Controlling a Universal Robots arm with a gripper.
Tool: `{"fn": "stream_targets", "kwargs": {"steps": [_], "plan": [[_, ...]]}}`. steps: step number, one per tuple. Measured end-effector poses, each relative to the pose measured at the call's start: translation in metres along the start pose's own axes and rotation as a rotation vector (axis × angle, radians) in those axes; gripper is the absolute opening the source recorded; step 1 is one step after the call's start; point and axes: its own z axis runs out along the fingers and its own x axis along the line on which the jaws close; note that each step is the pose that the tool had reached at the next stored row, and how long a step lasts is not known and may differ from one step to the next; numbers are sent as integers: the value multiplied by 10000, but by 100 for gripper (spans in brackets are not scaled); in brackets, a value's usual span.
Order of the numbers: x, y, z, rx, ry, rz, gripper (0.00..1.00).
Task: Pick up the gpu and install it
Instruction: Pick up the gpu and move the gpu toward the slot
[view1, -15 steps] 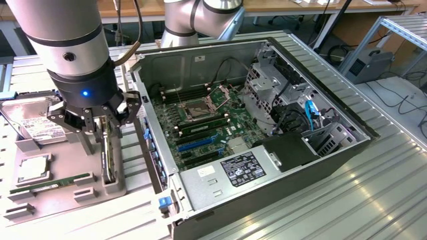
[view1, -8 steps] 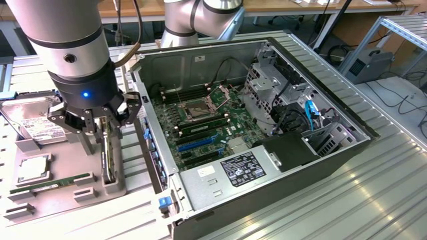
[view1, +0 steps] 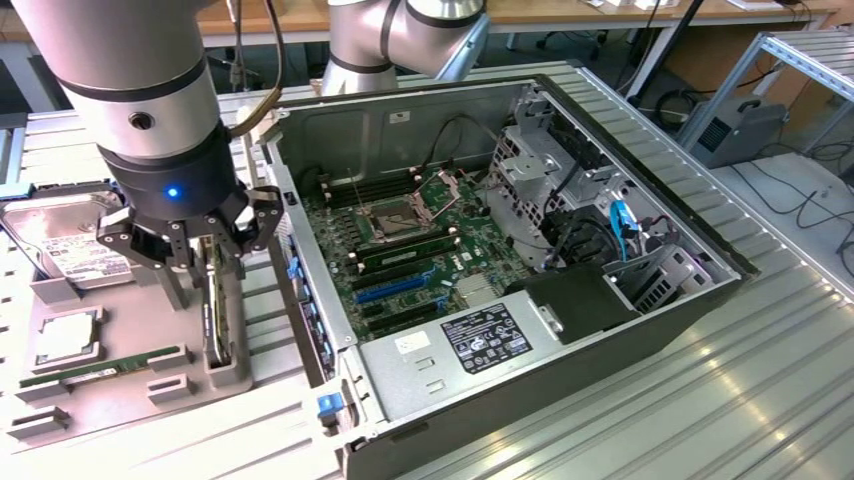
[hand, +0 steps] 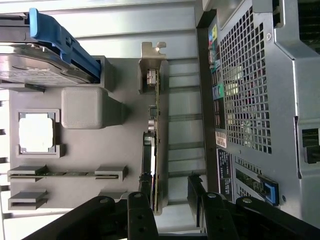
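Spread fingers (hand: 199, 195) straddle the gpu (hand: 155, 125), upright in its holder (hand: 120, 150) at 9 o'clock of the case (view1: 400, 110). It sits off-centre between them, so centring before pinching seems wise.

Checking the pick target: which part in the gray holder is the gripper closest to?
The gpu, standing on edge nearest the computer case, with the open gripper straddling it; the hard drive, processor and memory stick sit farther off.
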Motion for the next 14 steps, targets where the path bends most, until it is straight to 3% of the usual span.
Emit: {"fn": "stream_targets", "kwargs": {"steps": [14], "plan": [[2,-3,59,0,0,0,42]]}}
